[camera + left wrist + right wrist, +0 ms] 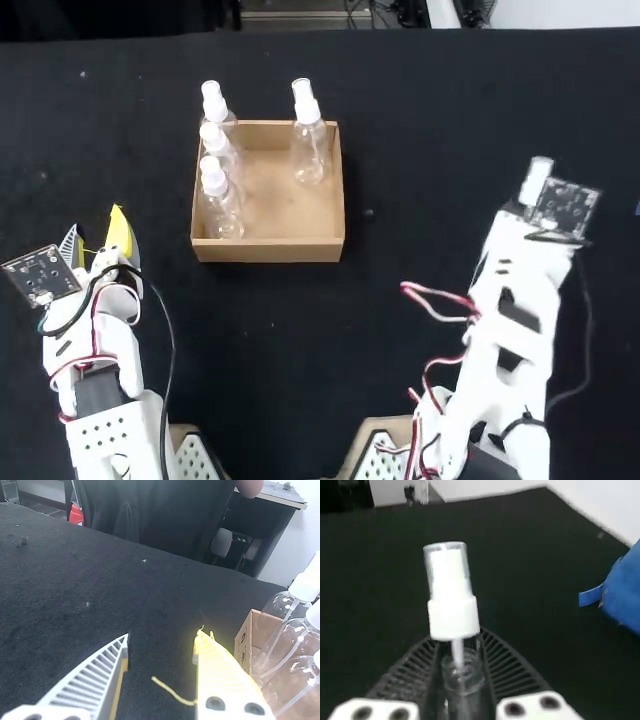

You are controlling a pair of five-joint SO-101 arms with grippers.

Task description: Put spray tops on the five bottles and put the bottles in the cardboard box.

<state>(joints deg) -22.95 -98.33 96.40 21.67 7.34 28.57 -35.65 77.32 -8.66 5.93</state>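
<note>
I see the fifth bottle (462,677), spray top (451,605) on, clamped in my right gripper (455,645), well to the right of the cardboard box (268,248). The box holds four capped bottles (221,195). My left gripper (162,647) hangs open above the table (400,120).

We see a lab or office: black-clothed table (420,120), office chair (150,515), desk (272,497), loose cables (362,12).

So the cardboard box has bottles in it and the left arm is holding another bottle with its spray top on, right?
No, the right arm. The right wrist view shows the bottle, spray top on, between the fingers of the right gripper. The left gripper is open and empty.
</note>
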